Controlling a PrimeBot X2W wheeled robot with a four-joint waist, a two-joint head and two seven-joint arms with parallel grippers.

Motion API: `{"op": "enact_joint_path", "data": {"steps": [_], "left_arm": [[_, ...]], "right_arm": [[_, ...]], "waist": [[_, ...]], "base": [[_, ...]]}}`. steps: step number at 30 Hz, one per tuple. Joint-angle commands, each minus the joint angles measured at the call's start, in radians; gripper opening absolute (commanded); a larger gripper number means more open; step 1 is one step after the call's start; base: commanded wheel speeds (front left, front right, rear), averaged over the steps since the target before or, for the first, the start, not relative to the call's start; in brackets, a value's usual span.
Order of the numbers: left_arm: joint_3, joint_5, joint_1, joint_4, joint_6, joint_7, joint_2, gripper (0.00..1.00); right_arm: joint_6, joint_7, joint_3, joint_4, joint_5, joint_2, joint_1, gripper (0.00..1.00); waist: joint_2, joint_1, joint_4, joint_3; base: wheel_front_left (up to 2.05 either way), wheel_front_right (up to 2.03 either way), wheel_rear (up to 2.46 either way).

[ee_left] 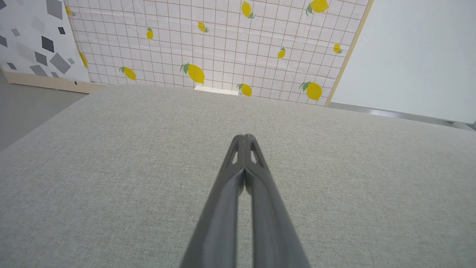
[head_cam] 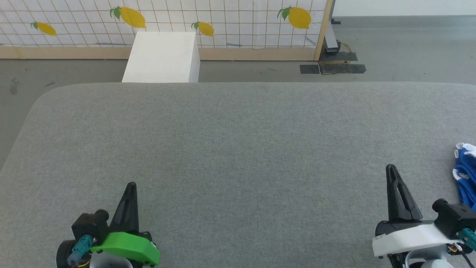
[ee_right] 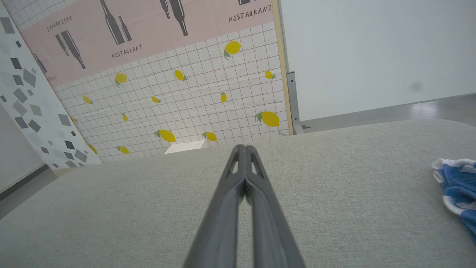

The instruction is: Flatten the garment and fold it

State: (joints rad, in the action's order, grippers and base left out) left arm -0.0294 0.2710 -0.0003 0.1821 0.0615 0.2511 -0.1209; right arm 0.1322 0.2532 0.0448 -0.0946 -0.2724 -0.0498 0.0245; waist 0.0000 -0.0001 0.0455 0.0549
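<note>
Left pincer point(head_cam: 131, 185) at 7 o'clock, right pincer point(head_cam: 390, 167) at 5, both pressed together, empty. Garment point(head_cam: 465, 178) bunched at 3 o'clock on grey fabric desk point(head_cam: 238, 149), cut off by frame edge, shape unclear. Beyond: white box point(head_cam: 161, 56) at 11, lemon-print panel point(head_cam: 238, 22), grey floor point(head_cam: 409, 48).

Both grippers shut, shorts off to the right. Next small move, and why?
Probably open the right gripper and shift it right toward the shorts. They lie bunched at the table's right edge, untouched, just beyond that gripper. Its jaws are shut on nothing, so it cannot pinch fabric as it stands. The left gripper sits far across the table.
</note>
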Motion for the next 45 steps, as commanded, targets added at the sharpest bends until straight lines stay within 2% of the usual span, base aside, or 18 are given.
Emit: {"op": "enact_joint_path", "data": {"steps": [1,45], "left_arm": [[0.001,-0.01,0.0,-0.006,-0.002,-0.004,0.003,0.0],[0.012,-0.108,0.0,-0.072,-0.024,-0.097,0.028,0.0]], "right_arm": [[0.0,-0.007,-0.001,0.003,0.01,0.0,-0.001,0.0],[-0.001,-0.1,-0.018,0.038,0.108,0.0,-0.01,0.0]], "waist": [[0.0,0.0001,-0.001,-0.001],[0.0,0.0001,-0.017,-0.021]], "base": [[0.0,0.0,0.0],[0.0,0.0,0.0]]}}
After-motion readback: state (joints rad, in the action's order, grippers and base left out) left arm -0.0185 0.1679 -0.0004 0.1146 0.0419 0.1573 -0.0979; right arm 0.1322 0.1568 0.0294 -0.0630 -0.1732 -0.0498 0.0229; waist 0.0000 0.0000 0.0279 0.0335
